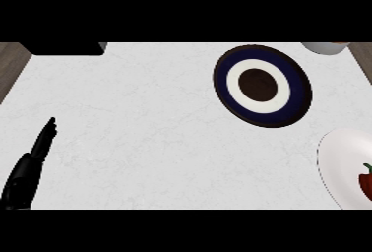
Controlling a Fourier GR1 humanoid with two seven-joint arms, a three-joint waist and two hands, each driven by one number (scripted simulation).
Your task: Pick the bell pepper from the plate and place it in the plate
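A red bell pepper [366,181] with a green stem lies on a white plate [341,162] at the right edge of the head view, partly cut off by the frame. Farther back sits a dark blue plate [262,85] with a white ring and a brown centre, holding nothing. My left hand [29,167] shows at the lower left with its fingers straight and pointing up, far from both plates and touching nothing. My right hand does not show.
A black box-like object [64,48] sits at the back left corner. A pale round vessel [325,47] is at the back right edge. Wooden floor shows past the counter's left [11,64] and right edges.
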